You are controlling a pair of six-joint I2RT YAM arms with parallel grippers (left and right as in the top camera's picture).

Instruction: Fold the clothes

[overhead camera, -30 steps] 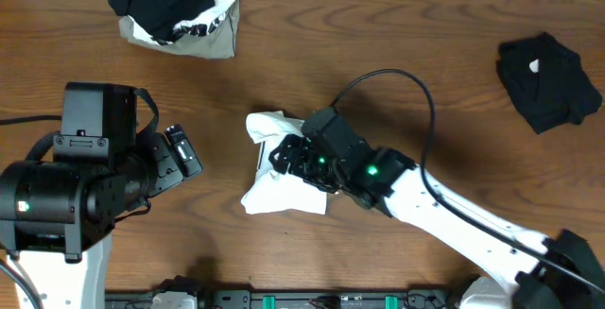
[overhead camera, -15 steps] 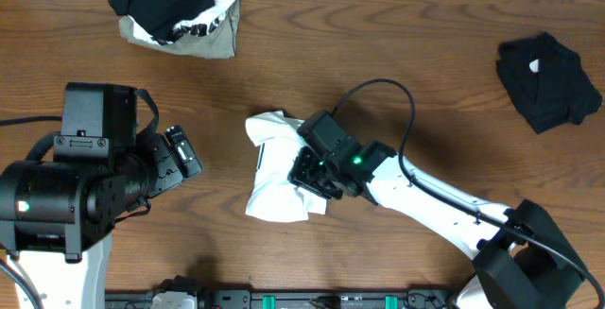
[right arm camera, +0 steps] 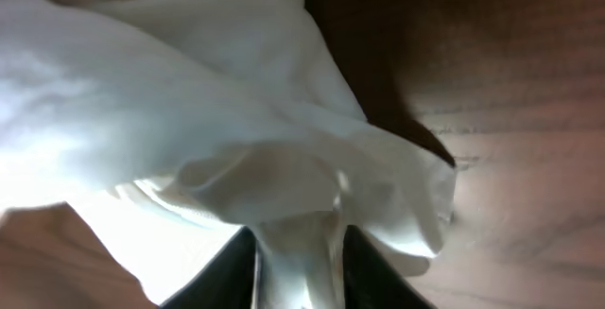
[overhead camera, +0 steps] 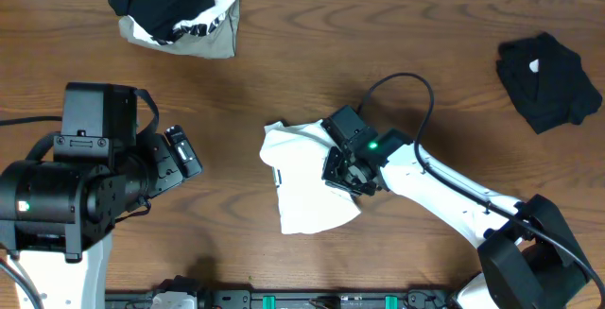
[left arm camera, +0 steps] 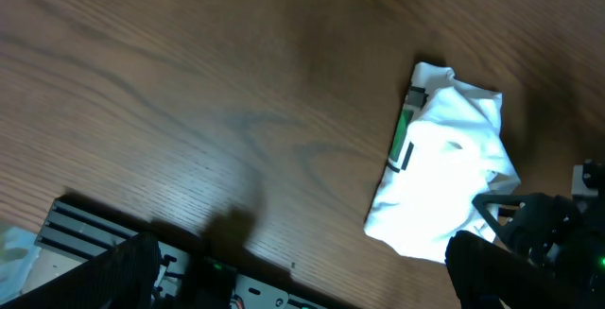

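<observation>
A crumpled white T-shirt (overhead camera: 304, 177) lies on the wooden table at centre; its small dark striped mark faces left (left arm camera: 405, 139). My right gripper (overhead camera: 342, 169) sits at the shirt's right edge, partly open around a bunched fold of the white cloth, which fills the gap between the two dark fingers (right arm camera: 301, 262). The shirt (right arm camera: 170, 111) spreads out above the fingers in the right wrist view. My left gripper (overhead camera: 184, 153) hovers over bare wood to the left, open and holding nothing; its dark fingertips (left arm camera: 118, 271) frame the left wrist view's lower corners, with the white T-shirt (left arm camera: 444, 172) ahead of them.
A heap of black, white-printed and olive-grey garments (overhead camera: 178, 8) lies at the back left. A folded black garment (overhead camera: 548, 80) rests at the far right. A rail (overhead camera: 312, 300) with connectors runs along the table's front edge. The right arm's cable (overhead camera: 406, 87) loops above the shirt.
My right gripper has partly closed around the white shirt's fold and dragged the shirt rightward and slightly toward the front. The left arm has stayed still.
</observation>
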